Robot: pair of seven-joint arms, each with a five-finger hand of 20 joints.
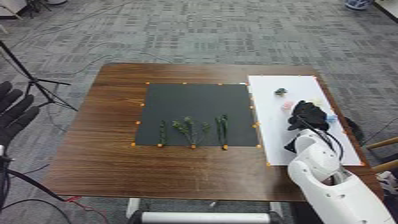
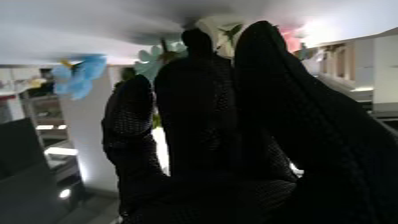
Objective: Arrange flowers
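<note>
Closest in the head view is the bare-wood front strip of the brown table (image 1: 182,175). Beyond it, along the near part of the dark mat (image 1: 195,102), a slim green stem (image 1: 163,132), a branching sprig (image 1: 189,130) and a bundle of long stems (image 1: 222,131) lie side by side, apart. Off the table's left side, the left hand (image 1: 11,131) is raised with its fingers straight and spread. The right hand (image 1: 308,115) is over the white sheet (image 1: 274,135) to the right of the mat. In the right wrist view its fingers reach out fairly straight, with narrow gaps between some, their tips near a white flower (image 2: 218,25); whether they touch it, I cannot tell. The blue flower (image 1: 331,119) is just right of this hand, the pink flower (image 1: 287,105) just left. Farther up the sheet sits a small dark-green bloom (image 1: 281,92), and past the table spreads grey carpet (image 1: 204,35).
</note>
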